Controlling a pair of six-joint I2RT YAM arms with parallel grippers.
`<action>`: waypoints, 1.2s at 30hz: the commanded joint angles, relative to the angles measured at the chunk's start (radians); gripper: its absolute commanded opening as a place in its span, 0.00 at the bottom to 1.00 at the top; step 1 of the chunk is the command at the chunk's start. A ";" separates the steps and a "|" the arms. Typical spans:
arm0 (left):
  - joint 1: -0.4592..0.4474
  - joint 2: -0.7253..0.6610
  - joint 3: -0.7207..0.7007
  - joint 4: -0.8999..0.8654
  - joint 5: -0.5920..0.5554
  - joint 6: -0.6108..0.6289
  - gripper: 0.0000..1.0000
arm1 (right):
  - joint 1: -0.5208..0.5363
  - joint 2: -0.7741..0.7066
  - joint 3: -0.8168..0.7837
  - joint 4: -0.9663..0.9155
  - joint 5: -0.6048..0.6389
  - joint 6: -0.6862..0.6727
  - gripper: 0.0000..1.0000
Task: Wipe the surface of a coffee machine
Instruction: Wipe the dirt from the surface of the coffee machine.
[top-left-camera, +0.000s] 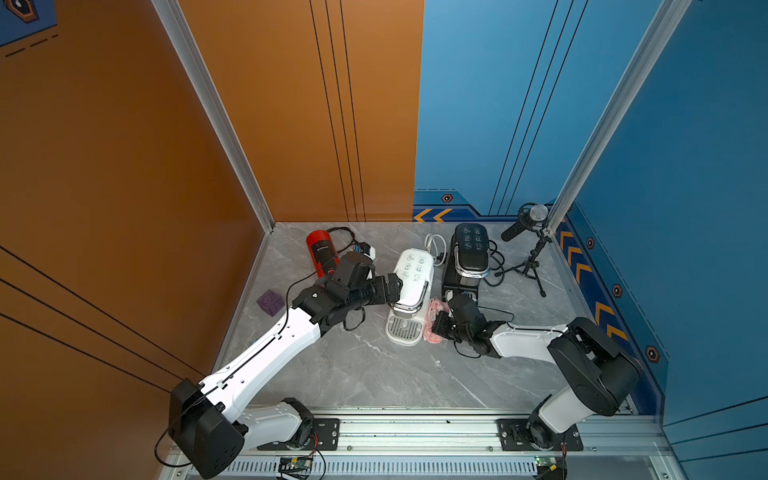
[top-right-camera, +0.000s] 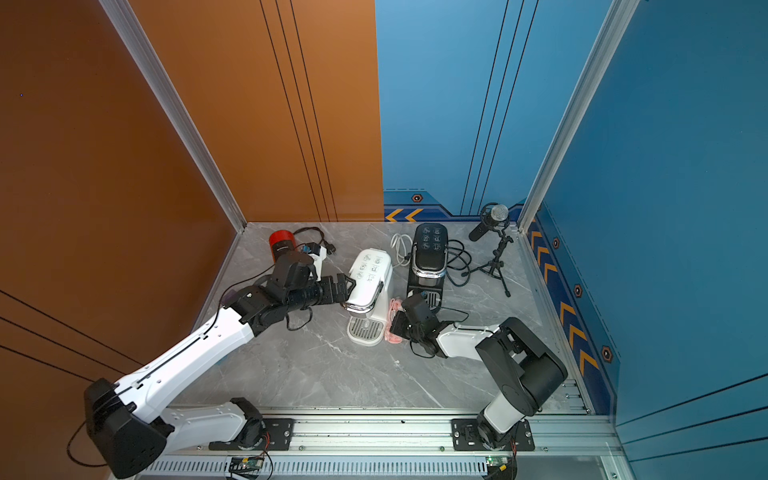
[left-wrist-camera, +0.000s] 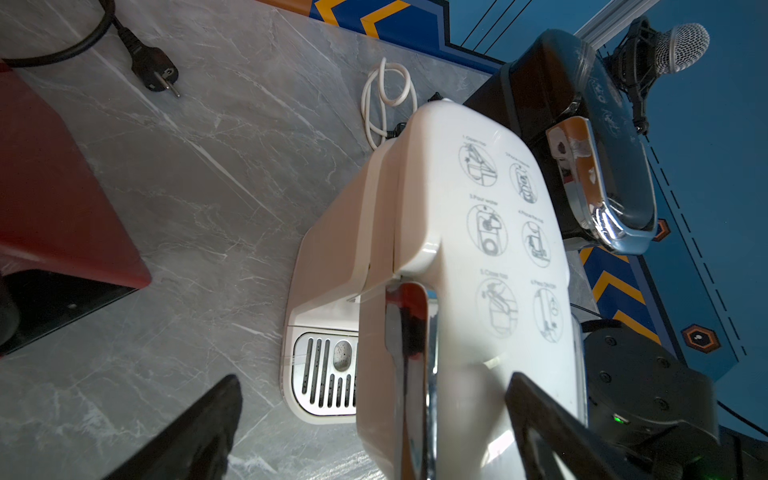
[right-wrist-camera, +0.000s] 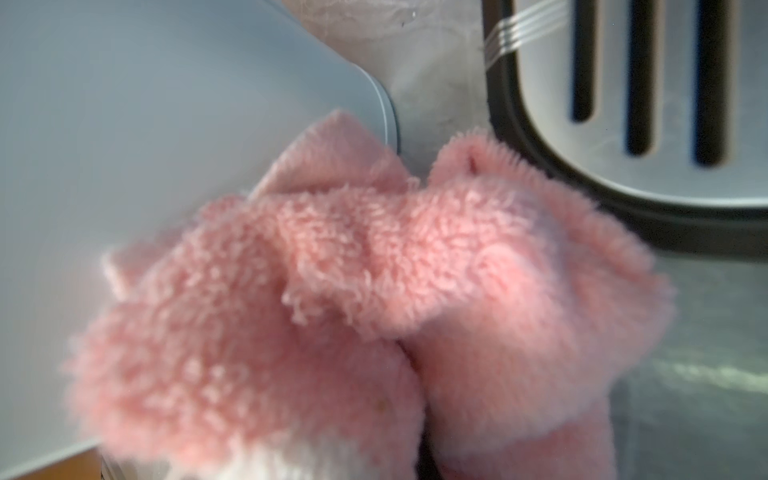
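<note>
A white coffee machine stands mid-table, with printed pictograms on its lid and a chrome handle. My left gripper is open wide against the machine's left side, and its black fingers straddle the head. A fluffy pink cloth is pressed to the machine's right side wall. My right gripper is shut on this cloth, which hides the jaws in the right wrist view.
A black coffee machine stands just behind and to the right, its drip tray close to the cloth. A red cylinder, a purple cube, a microphone on a tripod and loose cables lie around.
</note>
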 joint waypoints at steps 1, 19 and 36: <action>0.009 0.008 0.009 -0.014 0.006 0.027 1.00 | 0.055 0.058 0.009 -0.048 0.005 0.025 0.00; 0.013 -0.059 -0.031 -0.013 0.001 0.022 1.00 | 0.033 -0.253 0.093 -0.864 0.324 -0.188 0.08; 0.020 -0.107 -0.056 -0.013 -0.014 0.029 1.00 | 0.068 -0.104 0.157 -0.904 0.434 -0.167 0.65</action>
